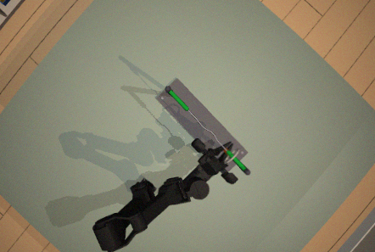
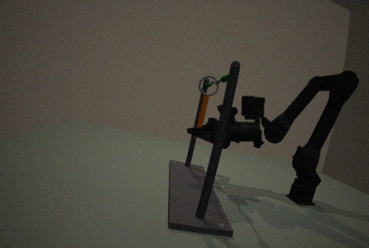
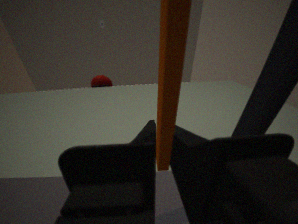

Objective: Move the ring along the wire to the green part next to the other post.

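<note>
With the black arm [image 1: 170, 191] [image 2: 302, 104] bent high at its elbow and reaching in level, the claw [image 1: 228, 147] [image 2: 193, 131] [image 3: 156, 124] pinches the orange handle [image 2: 203, 111] [image 3: 172, 75], its ring [image 1: 233, 156] [image 2: 199, 89] around the wire's green end [image 1: 237, 162] [image 2: 208, 84]!

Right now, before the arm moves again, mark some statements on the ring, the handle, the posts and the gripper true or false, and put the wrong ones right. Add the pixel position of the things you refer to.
1. The gripper [image 1: 226, 152] [image 2: 192, 131] [image 3: 156, 124] is shut on the handle [image 1: 226, 151] [image 2: 203, 110] [image 3: 173, 75]. True.
2. The ring [image 1: 237, 150] [image 2: 199, 86] is around the thin grey part of the wire. False: it is around a green part [image 1: 240, 164] [image 2: 207, 84].
3. The handle sticks up above the ring. False: it hangs below it.
4. Both posts, one [image 1: 168, 89] [image 2: 210, 171] and the other [image 1: 248, 172] [image 2: 192, 150] [image 3: 268, 75], stand on one board [image 1: 199, 114] [image 2: 184, 196] [image 3: 30, 200]. True.
5. In the wrist view, the red thing [image 3: 101, 81] is right of the handle. False: it is left of it.
</note>
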